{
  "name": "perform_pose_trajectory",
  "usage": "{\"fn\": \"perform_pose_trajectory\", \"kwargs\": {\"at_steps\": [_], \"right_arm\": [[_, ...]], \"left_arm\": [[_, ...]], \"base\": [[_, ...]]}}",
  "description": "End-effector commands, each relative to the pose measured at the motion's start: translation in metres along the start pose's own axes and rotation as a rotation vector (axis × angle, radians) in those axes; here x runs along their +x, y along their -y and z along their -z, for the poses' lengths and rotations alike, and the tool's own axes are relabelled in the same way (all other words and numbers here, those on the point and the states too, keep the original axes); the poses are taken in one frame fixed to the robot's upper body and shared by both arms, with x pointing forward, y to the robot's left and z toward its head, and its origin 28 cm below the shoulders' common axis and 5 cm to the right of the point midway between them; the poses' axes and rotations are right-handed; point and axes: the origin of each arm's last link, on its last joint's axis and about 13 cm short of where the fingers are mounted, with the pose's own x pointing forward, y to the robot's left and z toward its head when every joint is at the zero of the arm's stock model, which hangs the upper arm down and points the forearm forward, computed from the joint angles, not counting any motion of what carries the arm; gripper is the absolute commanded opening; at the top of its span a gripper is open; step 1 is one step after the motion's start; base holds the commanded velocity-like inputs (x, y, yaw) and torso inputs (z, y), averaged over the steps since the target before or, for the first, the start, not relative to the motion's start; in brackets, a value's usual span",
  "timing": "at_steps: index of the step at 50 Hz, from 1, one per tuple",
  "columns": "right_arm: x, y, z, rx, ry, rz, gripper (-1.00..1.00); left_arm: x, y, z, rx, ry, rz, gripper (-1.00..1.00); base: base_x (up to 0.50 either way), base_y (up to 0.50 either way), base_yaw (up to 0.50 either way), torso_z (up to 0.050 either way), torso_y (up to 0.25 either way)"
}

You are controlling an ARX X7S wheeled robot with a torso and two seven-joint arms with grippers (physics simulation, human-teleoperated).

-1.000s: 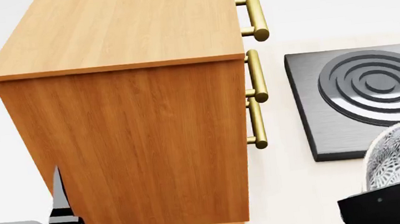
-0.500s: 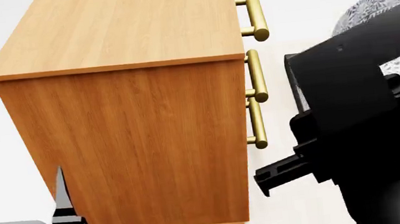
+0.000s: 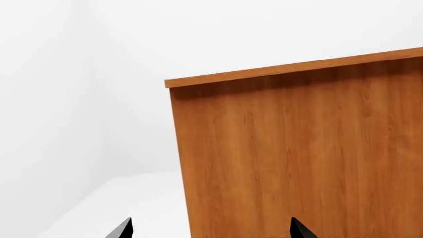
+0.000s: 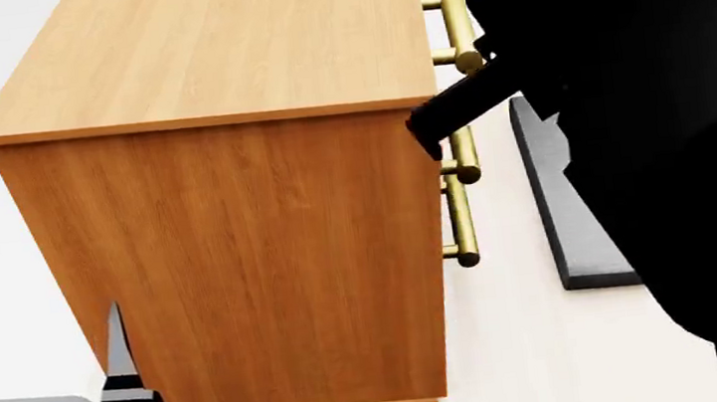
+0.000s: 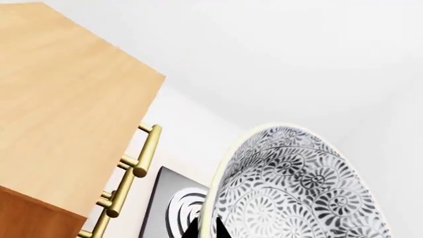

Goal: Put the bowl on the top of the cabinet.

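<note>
The bowl [image 5: 297,188], white with a fine grey floral pattern, shows only in the right wrist view, tilted on edge in the air. My right gripper [image 5: 207,231] is shut on its rim, one finger inside and one outside. In the head view my black right arm [image 4: 643,111] is raised beside the cabinet's handle side and hides the bowl. The orange-brown cabinet [image 4: 222,45] has a bare, lighter flat top [image 5: 59,99]. My left gripper [image 4: 34,345] is open and empty, low beside the cabinet's side wall [image 3: 297,148].
Three brass bar handles [image 4: 460,150] stick out of the cabinet's right face, close to my right arm. A dark grey slab with raised concentric rings [image 5: 173,208] lies on the pale surface to the right of the cabinet, mostly hidden in the head view [image 4: 558,200].
My right arm has risen with the bowl from the lower right to the height of the cabinet's top edge, and now hides the bowl in the head view. The left gripper has barely moved.
</note>
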Motion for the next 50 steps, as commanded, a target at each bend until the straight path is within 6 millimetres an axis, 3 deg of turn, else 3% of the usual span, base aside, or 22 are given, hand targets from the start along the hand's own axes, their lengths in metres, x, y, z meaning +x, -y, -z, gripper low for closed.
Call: {"fn": "perform_pose_trajectory", "kwargs": {"at_steps": [1, 11, 26, 50], "right_arm": [[-0.004, 0.006, -0.037, -0.044, 0.031, 0.03, -1.0], [-0.009, 0.006, -0.06, -0.015, 0.085, 0.018, -1.0], [-0.003, 0.0, -0.08, -0.025, 0.115, 0.002, -1.0], [-0.004, -0.033, -0.092, -0.135, 0.183, -0.072, -1.0]], "left_arm": [[-0.001, 0.001, 0.002, 0.003, -0.004, 0.002, 1.0], [0.0, 0.002, 0.002, 0.006, -0.005, 0.005, 1.0], [0.002, 0.002, 0.002, 0.01, -0.011, 0.006, 1.0], [0.002, 0.002, 0.005, 0.01, -0.015, 0.01, 1.0]], "base": [[0.0, 0.0, 0.0, 0.0, 0.0], [0.0, 0.0, 0.0, 0.0, 0.0], [0.0, 0.0, 0.0, 0.0, 0.001], [0.0, 0.0, 0.0, 0.0, 0.0]]}}
